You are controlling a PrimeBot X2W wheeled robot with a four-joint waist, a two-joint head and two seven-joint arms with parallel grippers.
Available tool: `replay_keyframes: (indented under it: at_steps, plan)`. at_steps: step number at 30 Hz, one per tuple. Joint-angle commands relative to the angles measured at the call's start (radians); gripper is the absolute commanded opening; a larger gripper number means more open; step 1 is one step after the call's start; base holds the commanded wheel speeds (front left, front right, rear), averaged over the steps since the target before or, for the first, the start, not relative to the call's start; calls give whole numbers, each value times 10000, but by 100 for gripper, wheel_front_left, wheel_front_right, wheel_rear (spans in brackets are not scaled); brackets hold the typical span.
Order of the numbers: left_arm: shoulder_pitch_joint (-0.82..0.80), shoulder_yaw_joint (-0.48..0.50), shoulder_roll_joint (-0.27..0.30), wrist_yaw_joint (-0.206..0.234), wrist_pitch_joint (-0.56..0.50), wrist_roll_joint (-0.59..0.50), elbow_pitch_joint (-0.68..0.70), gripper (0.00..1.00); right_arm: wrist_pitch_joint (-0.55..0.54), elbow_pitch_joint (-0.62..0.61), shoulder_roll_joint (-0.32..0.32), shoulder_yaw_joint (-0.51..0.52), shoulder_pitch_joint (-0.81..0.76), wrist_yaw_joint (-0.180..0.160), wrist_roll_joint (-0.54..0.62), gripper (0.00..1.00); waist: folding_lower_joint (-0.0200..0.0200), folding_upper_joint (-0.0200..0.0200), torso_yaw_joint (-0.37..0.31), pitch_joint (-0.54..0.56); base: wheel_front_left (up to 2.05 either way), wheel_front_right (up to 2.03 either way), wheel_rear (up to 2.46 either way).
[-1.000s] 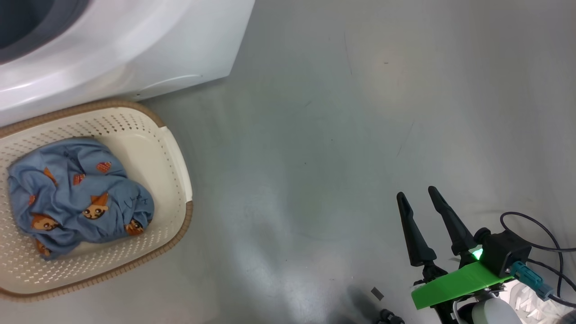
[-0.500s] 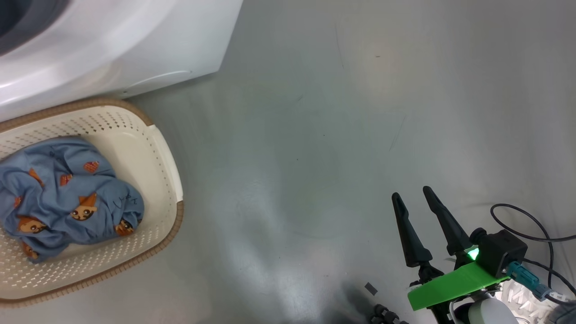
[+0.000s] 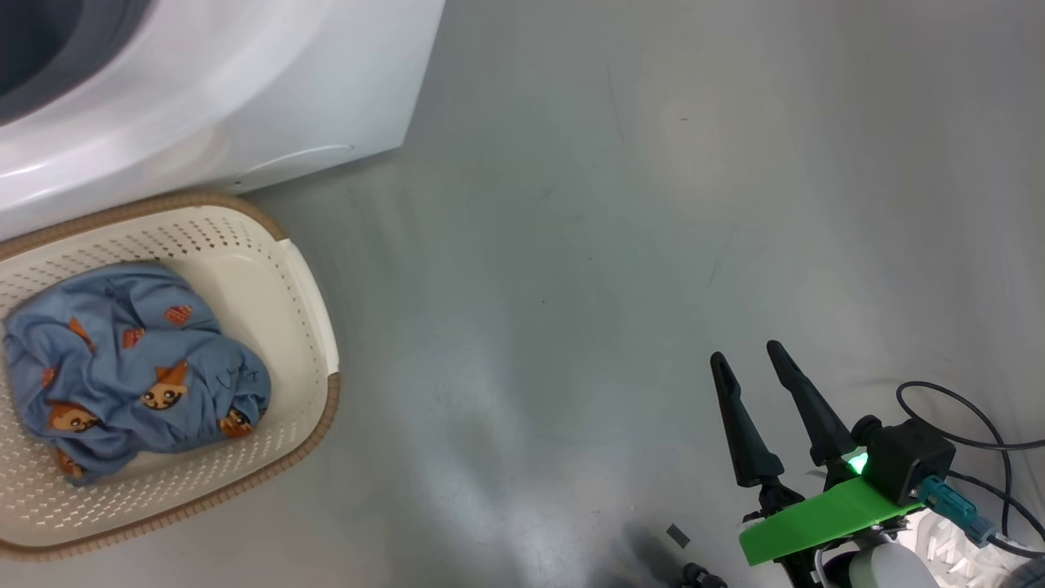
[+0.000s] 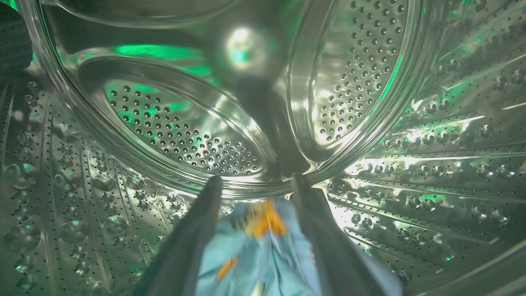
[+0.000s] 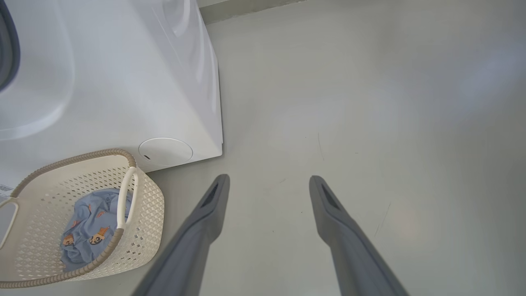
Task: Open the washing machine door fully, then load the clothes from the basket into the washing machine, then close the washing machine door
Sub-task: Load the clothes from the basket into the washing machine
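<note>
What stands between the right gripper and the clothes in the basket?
Between the right gripper and the clothes lie only the floor and the basket's side wall; its top is open, so a reach from above looks free.

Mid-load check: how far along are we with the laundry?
Done: the door must be open, since the left gripper is inside the steel drum. In hand: a blue printed garment lies between its parted fingers, apparently being let go there. Left: more blue printed clothes sit in the basket, then the door needs closing. The right gripper hangs open over the floor.
</note>
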State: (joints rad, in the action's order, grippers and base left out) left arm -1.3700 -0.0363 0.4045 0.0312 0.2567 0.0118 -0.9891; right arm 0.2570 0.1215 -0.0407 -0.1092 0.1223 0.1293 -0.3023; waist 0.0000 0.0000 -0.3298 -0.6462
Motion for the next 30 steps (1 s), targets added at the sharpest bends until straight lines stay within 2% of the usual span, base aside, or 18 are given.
replay_keyframes:
  at_steps: [1,15,30]
  plan:
    - [-318,-55,401,66,51,-167,-63,100,48,-143,-95,-156,-280,14,-20,100,0,0,53,44,0,0,0]
    - [-1006,-430,-41,420,-242,-148,-1978,100,48,-38,-95,-162,-246,14,-93,100,0,0,133,291,0,0,0]
    - [-372,-430,-725,873,2,299,-2371,100,48,77,-95,-170,-263,14,15,100,0,0,412,1016,0,0,0]
